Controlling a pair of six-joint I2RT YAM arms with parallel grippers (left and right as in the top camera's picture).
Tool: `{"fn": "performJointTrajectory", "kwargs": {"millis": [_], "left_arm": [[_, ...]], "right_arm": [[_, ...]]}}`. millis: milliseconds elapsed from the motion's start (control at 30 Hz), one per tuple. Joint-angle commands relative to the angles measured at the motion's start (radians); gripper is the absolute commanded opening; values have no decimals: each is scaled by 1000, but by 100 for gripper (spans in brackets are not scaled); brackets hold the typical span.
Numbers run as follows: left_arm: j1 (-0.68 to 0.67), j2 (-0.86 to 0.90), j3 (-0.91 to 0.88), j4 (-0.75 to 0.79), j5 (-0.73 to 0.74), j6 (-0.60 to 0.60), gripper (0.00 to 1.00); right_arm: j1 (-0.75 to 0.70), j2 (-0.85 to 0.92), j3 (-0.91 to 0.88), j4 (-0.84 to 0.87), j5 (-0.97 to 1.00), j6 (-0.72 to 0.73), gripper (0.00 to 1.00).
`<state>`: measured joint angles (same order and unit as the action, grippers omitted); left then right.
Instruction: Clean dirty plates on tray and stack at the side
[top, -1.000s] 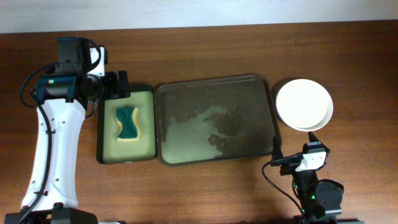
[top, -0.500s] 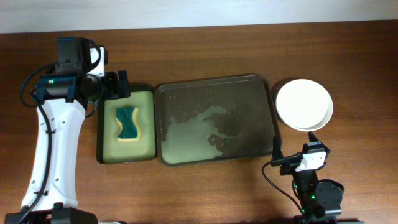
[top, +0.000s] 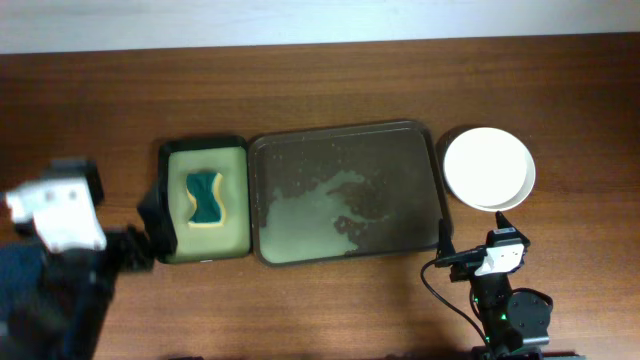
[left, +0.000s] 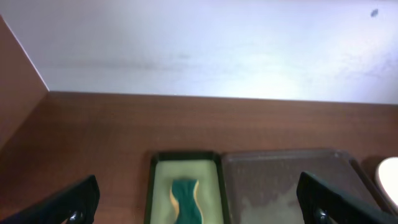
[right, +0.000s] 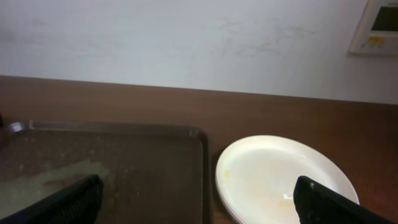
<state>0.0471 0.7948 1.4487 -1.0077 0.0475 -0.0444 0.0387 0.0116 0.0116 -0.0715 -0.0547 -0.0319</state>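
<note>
The plates (top: 489, 168) sit stacked on the table just right of the tray (top: 390, 160); they also show in the right wrist view (right: 280, 177), with a faint yellowish smear on the top one. The tray holds no plates, only pale wet smears. My right gripper (top: 474, 232) is open and empty at the front edge, short of the stack and the tray's right corner. My left gripper (top: 150, 225) is blurred at the front left, beside the small tray. In the left wrist view its fingers (left: 199, 208) are spread wide and empty.
A small dark tray (top: 232, 160) with a pale yellow-green inside lies left of the big tray and holds a green and yellow sponge (top: 205, 197). A white wall runs behind the table. A white panel (right: 379, 25) hangs on it at the right.
My left arm has swung from the small tray's far left corner back to the front left of the table, blurred in motion. The right arm, plates and sponge have not moved.
</note>
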Motion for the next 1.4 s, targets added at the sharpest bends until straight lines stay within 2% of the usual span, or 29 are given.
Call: {"fn": "performJointTrajectory", "kwargs": {"millis": [0,67,133,233,333,367,433,500,567,633,700,800,1367], "left_arm": [[1,-237,-250,-39,-4,15,99],[1,-407,-443,-39,-2,15,100],[1,-559,-623,40,13,15,100],[1,-708,-856,431,76,15,99],[1,-766,-1149,1138,197,14,99],[1,-766,-1227,1296,201,14,99],[1,-775,-1367,1484,200,15,99],[1,-790,-1441,1493,190,15,99],[1,-790,-1439,1315,110,15,99],[-5,-790,-1439,1058,-6,15,100],[-31,-790,-1440,924,-69,27,99],[-44,-790,-1440,928,-120,27,99],[-44,-790,-1440,929,-115,27,99]], "right_arm": [[-6,-8,-6,-3,-13,-5,98],[-6,-8,-6,-3,-13,-5,98],[-6,-8,-6,-3,-13,-5,98],[-6,-8,-6,-3,-13,-5,98],[-6,-8,-6,-3,-13,-5,98],[-6,-8,-6,-3,-13,-5,98],[-6,-8,-6,-3,-13,-5,98],[-6,-8,-6,-3,-13,-5,99],[-6,-8,-6,-3,-13,-5,98],[-6,-8,-6,-3,-13,-5,98],[-6,-8,-6,-3,-13,-5,98],[-6,-8,-6,-3,-13,-5,98],[-6,-8,-6,-3,-13,-5,98]]}}
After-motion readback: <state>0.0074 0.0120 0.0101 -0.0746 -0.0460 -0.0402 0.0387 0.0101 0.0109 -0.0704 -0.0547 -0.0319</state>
